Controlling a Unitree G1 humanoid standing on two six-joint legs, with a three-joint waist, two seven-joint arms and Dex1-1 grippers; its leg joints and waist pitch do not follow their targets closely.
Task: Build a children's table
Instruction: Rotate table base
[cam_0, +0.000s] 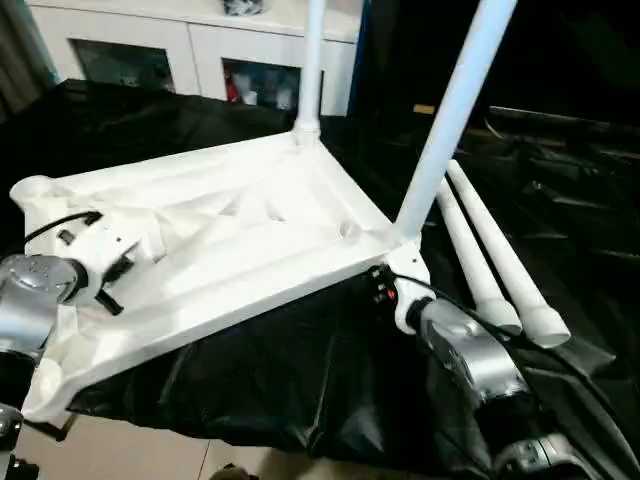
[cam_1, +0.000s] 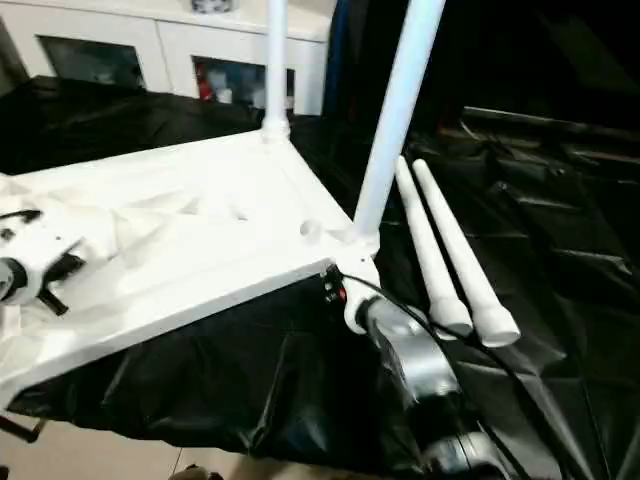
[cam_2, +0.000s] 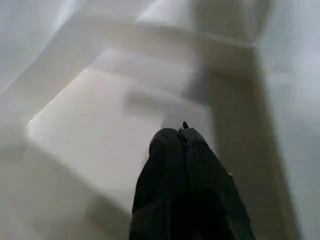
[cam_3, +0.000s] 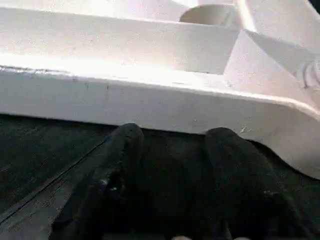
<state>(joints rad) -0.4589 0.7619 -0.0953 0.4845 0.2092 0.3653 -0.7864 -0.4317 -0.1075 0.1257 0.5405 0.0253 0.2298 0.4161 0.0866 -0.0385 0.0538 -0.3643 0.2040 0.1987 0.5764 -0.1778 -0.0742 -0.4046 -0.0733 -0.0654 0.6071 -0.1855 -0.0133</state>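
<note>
Tabletop (cam_0: 230, 250) lay underside-up on black-draped bench (cam_0: 330, 380) w/ two legs screwed in, two spare legs (cam_0: 500, 270) flat just right of right gripper (cam_3: 170, 145) (jaws parted, empty, at rim); left gripper (cam_2: 182, 142) jaws shut over ribs.

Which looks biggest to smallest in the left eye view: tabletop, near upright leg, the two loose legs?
1. Tabletop, upside down, by far the largest.
2. Near upright leg, though its top runs out of the picture.
3. The two loose legs, lying side by side on the black sheet, look alike; no ranking.
</note>
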